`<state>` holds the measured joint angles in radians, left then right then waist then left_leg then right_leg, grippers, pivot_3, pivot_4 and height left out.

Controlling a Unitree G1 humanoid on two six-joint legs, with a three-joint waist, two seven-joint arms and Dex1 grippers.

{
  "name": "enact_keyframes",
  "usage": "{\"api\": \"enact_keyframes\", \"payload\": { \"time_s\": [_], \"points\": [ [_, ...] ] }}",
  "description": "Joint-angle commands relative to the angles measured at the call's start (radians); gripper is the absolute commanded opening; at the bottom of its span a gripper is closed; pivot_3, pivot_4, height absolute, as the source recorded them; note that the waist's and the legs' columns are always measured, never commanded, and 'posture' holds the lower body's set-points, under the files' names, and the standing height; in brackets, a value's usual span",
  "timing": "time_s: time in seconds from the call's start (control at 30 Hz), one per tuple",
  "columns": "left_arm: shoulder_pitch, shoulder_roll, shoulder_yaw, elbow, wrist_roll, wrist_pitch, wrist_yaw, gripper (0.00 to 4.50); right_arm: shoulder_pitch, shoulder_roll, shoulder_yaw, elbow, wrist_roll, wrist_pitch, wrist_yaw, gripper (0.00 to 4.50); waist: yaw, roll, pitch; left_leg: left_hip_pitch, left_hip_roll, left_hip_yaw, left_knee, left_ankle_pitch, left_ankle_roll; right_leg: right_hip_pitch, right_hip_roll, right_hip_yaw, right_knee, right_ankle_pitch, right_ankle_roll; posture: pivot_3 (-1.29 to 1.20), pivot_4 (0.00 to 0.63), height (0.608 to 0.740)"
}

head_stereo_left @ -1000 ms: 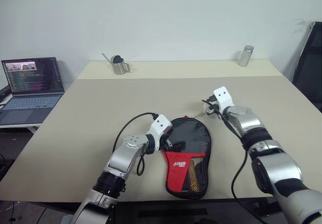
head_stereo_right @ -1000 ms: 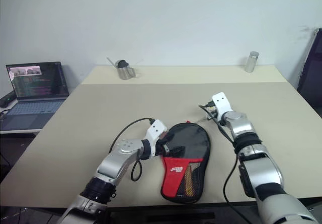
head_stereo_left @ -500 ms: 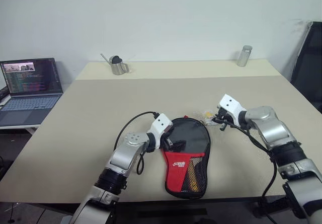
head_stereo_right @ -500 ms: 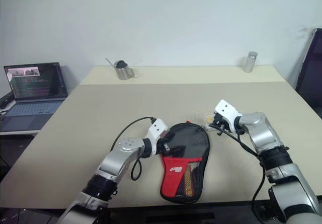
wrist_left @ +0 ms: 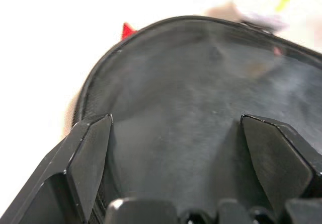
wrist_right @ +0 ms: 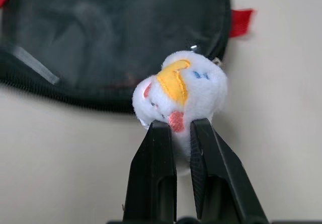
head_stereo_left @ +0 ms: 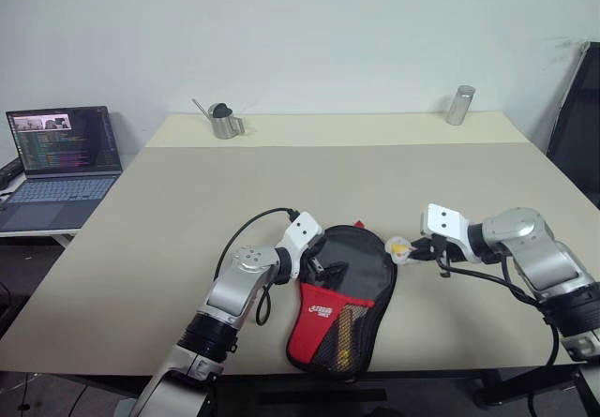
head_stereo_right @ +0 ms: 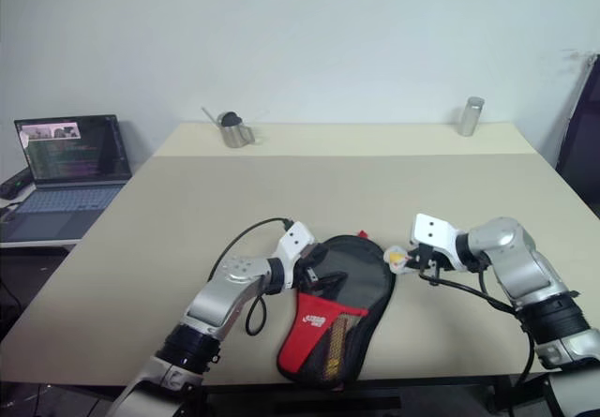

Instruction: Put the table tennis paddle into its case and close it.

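While one case [head_stereo_left: 342, 295] lies near the table's [head_stereo_left: 187, 211] front edge, something tan and striped (likely the table tennis paddle's [head_stereo_left: 343, 321] handle) is seen through its mesh pocket. One small white plush charm [wrist_right: 178, 95] at the case's rim is pinched by the right gripper [wrist_right: 182, 133], jaws nearly together. The left gripper [wrist_left: 176, 153], jaws wide apart, is pressed on the black top. Two metal vessels [head_stereo_left: 223, 123] are counted at the far edge.

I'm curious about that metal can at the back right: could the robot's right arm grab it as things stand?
Probably not: the right gripper is shut on a plush charm beside the case, and the metal can stands far off.
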<state>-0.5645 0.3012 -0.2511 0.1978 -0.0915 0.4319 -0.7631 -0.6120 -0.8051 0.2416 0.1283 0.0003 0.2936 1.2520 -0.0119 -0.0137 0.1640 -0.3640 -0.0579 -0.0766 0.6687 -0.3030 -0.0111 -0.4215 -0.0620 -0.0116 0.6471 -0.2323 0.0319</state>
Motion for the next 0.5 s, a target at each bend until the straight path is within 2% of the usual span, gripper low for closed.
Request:
{"api": "enact_keyframes", "payload": {
  "time_s": [0.03,0.33,0.5],
  "points": [
    [-0.007,0.003,-0.003,-0.003,0.008,-0.005,-0.003,4.5,0.017,-0.027,0.008,-0.036,0.02,-0.041,0.062,0.04,0.0,0.0,0.0,0.0,0.0,0.0,0.0,0.0,0.0,0.0,0.0,0.0,0.0,0.0,0.0,0.0,0.15,0.74],
    [-0.01,0.0,-0.001,-0.005,0.009,-0.006,-0.005,4.5,-0.048,0.034,0.01,0.114,-0.061,-0.049,-0.06,0.04,0.002,0.0,0.0,0.0,0.0,0.0,0.003,0.0,0.0,0.001,0.0,0.0,0.001,0.0,0.0,0.0,0.15,0.74],
    [-0.022,0.016,0.03,-0.022,-0.011,-0.018,-0.02,4.5,-0.035,0.009,0.011,0.114,-0.041,-0.045,0.004,1.69,0.004,0.0,0.0,0.0,0.0,0.0,0.005,0.0,0.0,0.001,0.0,0.0,0.002,0.0,0.0,0.0,0.15,0.74]
  ]
}}
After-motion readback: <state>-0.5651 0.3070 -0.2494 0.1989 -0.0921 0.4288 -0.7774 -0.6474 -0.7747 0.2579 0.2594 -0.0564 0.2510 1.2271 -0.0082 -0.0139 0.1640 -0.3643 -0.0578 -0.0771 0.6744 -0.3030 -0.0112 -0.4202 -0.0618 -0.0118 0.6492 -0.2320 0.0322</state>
